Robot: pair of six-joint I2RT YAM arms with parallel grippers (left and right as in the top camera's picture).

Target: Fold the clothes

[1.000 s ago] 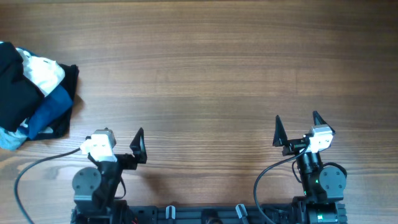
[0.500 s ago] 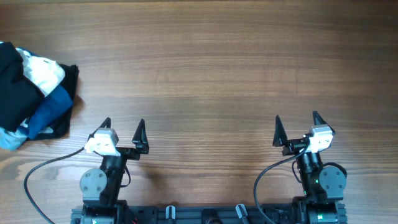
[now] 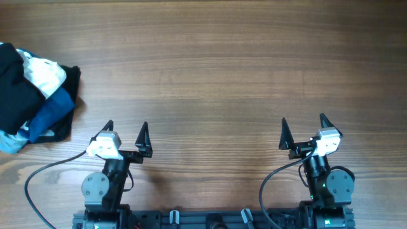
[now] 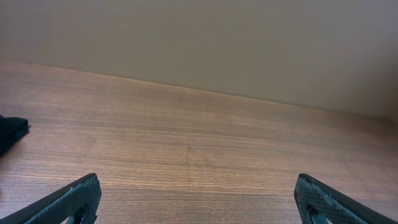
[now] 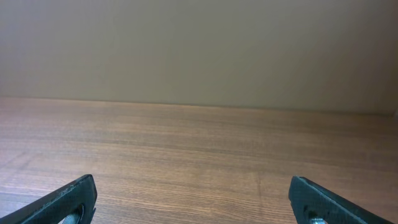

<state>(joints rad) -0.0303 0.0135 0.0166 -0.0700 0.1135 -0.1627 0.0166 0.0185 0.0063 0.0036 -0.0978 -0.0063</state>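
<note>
The black T-shirt (image 3: pixel 13 95) lies crumpled in a pile at the table's far left edge, partly cut off by the frame. A corner of black fabric (image 4: pixel 9 134) shows at the left edge of the left wrist view. My left gripper (image 3: pixel 125 130) is open and empty near the front edge, to the right of and nearer than the pile. It is wide open over bare wood in the left wrist view (image 4: pixel 196 193). My right gripper (image 3: pixel 303 127) is open and empty at the front right, also seen in the right wrist view (image 5: pixel 193 190).
A white garment (image 3: pixel 43 73) and a blue garment (image 3: pixel 54 109) lie in the same pile, with a light blue piece (image 3: pixel 9 143) at its near end. The wooden table (image 3: pixel 210 70) stretches from the pile to the right edge. A plain wall stands beyond the far edge.
Since one second ago my left gripper has turned to point straight up the table, with both fingertips now showing. Nothing has moved in the last half second. The right arm is still.
</note>
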